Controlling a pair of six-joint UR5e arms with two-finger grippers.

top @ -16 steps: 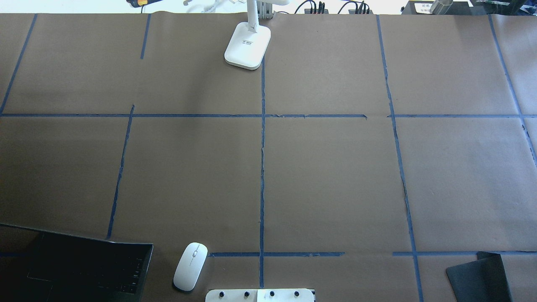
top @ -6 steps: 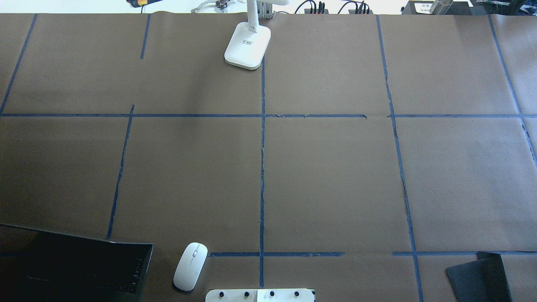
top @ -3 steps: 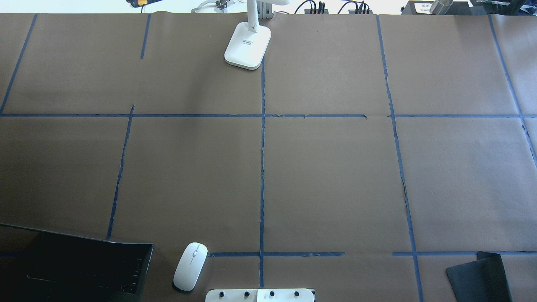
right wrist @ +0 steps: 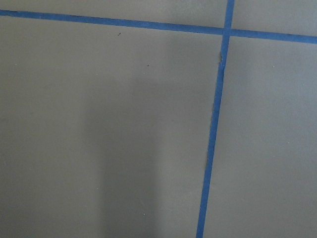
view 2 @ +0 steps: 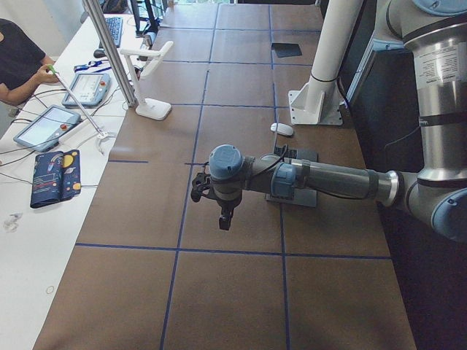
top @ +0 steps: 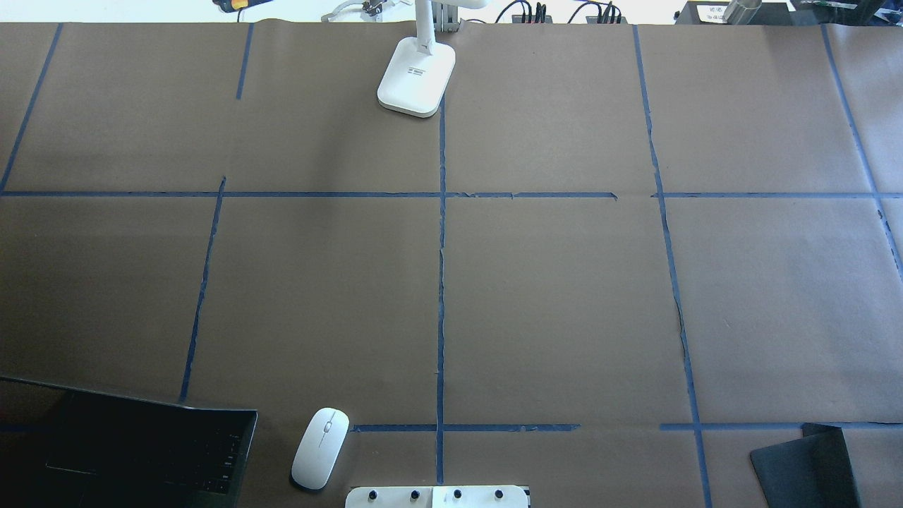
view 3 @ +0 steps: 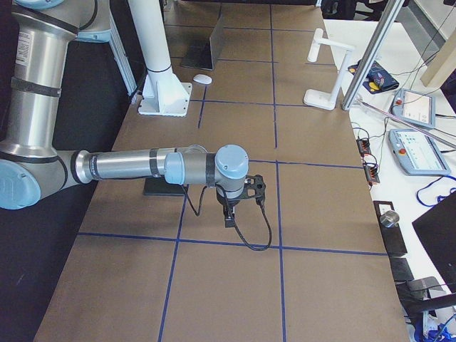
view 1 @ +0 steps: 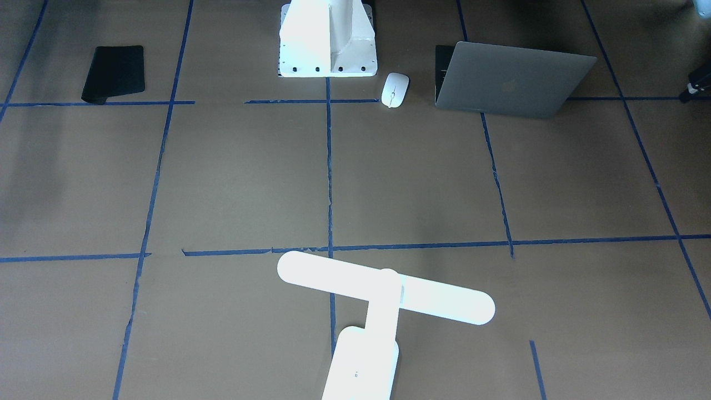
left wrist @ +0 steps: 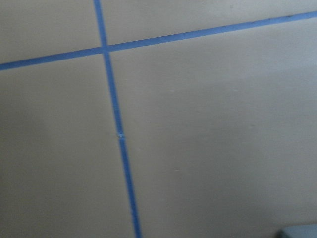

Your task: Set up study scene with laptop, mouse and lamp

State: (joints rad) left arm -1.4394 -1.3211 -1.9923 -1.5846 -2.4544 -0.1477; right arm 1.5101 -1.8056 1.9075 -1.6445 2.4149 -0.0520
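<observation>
Laptop (view 1: 511,78) and mouse (top: 321,448) lay nearest the robot, on its left side of the tabletop (top: 564,296). The laptop's thin grey metal lid was raised over black keys. The small, smooth white oval mouse sat just beside it, between it and the boxy white pedestal (view 1: 328,39). A floppy black mat (top: 804,466) lay at the near right corner, well apart from both.

We judged the setup barely begun. The laptop was open, but only the mouse was gathered by it.

Both arms reached over bare brown paper crossed with blue tape. The left end effector (view 2: 225,223) and right end effector (view 3: 229,219) pointed down near the tabletop's 2 ends. We could not tell how either's jaws stood.

Farthest off, the glossy white T-shaped lamp (view 1: 383,289) stood at the far edge on its rounded base. Bringing it beside the laptop seemed the main step left.
</observation>
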